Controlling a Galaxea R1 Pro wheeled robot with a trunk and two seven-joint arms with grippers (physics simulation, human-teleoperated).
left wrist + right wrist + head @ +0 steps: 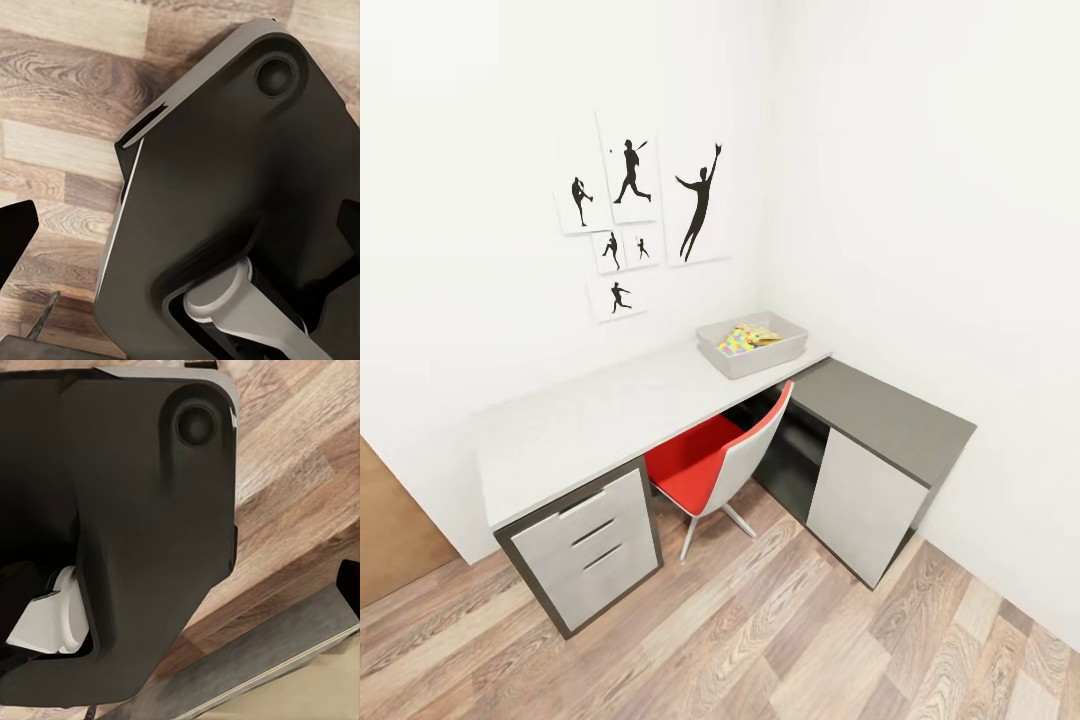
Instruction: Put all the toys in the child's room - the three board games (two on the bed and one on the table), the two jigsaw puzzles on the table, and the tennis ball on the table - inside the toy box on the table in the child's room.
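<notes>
Head view: corner of the child's room (920,150), white walls, wood plank floor (760,630). L-shaped table (590,415) runs along the wall, light grey top, dark grey wing (885,410) going off to the right, white drawers (590,545) under the near left end. Toy box (751,343) sits on the light top at the far end, right by the corner where the wing starts. Inside it, jigsaw puzzles (738,341) show as bright yellow, pink, green and blue pieces, with something yellow-orange beside them that can't be made out. Red and white chair (715,465) is tucked under the table, between drawers and wing. Black baseball-player pictures (635,215) hang on the wall above the table. Brown door edge (390,530) at far left.

Left wrist view: dark robot body part (232,202) with a pale grey cylinder (240,307), plank floor behind; can't tell if the fingers are spread or pressed together.

Right wrist view: dark housing (120,525) with a white piece (49,622), floor and a grey strip (262,660) beyond it; finger state can't be told here either
</notes>
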